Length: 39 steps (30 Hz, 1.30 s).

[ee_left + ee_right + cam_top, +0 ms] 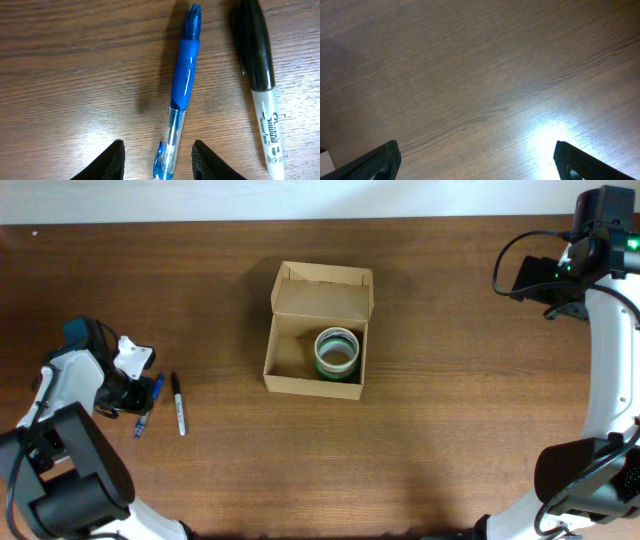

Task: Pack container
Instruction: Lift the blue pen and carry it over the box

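The container (310,385), a tan cardboard box with its flap lid open toward the back, stands at the table's middle. A green and white tape roll (337,352) lies inside it. A blue pen (148,408) lies at the far left, with a black marker (178,416) beside it. My left gripper (135,395) is low over the pen. In the left wrist view its fingers (157,145) are open on either side of the pen's (184,80) clear end, not touching it. The marker (257,60) lies to the right. My right gripper (548,280) is open and empty over bare table (476,147).
The brown wooden table (450,430) runs to a white edge at the back. The right arm reaches in from the far right side and the left arm's base sits at the lower left corner.
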Tool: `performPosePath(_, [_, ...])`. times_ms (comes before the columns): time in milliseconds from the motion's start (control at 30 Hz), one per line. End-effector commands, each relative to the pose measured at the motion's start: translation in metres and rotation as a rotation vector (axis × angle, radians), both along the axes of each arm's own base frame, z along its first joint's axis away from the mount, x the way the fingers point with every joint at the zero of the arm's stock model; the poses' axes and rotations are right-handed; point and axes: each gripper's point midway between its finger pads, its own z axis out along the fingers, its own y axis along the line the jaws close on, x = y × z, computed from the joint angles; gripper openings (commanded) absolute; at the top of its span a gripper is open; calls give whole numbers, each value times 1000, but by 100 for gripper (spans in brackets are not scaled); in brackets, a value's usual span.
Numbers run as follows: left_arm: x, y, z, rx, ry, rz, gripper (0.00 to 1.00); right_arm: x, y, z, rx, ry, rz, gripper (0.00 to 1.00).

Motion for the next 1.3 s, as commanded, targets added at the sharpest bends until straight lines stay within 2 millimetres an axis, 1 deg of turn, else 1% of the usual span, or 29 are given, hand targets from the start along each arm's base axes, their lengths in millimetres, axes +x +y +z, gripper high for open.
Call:
performPosePath(0, [-5,-6,-19,-44,44,3,43,0,0,13,-8,-36,3,99])
performPosePath(200, [-5,-13,-34,-64,72,-14,42,0,0,13,-8,-36,3,99])
performPosePath(233, [-5,-14,-37,-67,78,-16,40,0,0,13,-8,-36,3,99])
performPosePath(300, [-7,-17,-41,-73,93,-21,26,0,0,13,-8,-36,3,99])
performPosePath(333, [-7,-19,-44,-76,100,-25,17,0,0,13,-8,-36,3,99])
performPosePath(367, [-7,-20,-45,-76,104,-31,5,0,0,13,-8,-36,3,99])
performPosePath(400, [-6,-22,-45,-76,103,-36,2,0,0,13,-8,-36,3,99])
performPosePath(667, [6,-35,-41,-66,89,-90,1,0,0,13,-8,-36,3,99])
performPosePath(733, [13,-39,-34,-63,85,-98,2,0,0,13,-8,-36,3,99])
performPosePath(800, [25,-40,-22,-51,74,-86,2,0,0,13,-8,-36,3,99])
performPosePath(867, [37,-42,-4,-44,65,-81,1,0,0,13,-8,-36,3,99])
performPosePath(933, [51,-43,19,-29,50,-67,1,0,0,13,-8,-36,3,99])
performPosePath(1000, [67,-39,47,10,22,-7,2,0,0,13,-8,-36,3,99])
performPosePath(1033, [82,-38,78,36,-19,41,2,0,0,13,-8,-36,3,99])
performPosePath(1133, [103,-44,134,46,-106,66,2,0,0,13,-8,-36,3,99])
performPosePath(1200, [114,-53,174,56,-176,39,2,0,0,13,-8,-36,3,99])
performPosePath(1233, [120,-61,195,62,-218,-3,2,0,0,13,-8,-36,3,99])
performPosePath(1267, [123,-68,212,67,-251,-57,2,0,0,13,-8,-36,3,99])
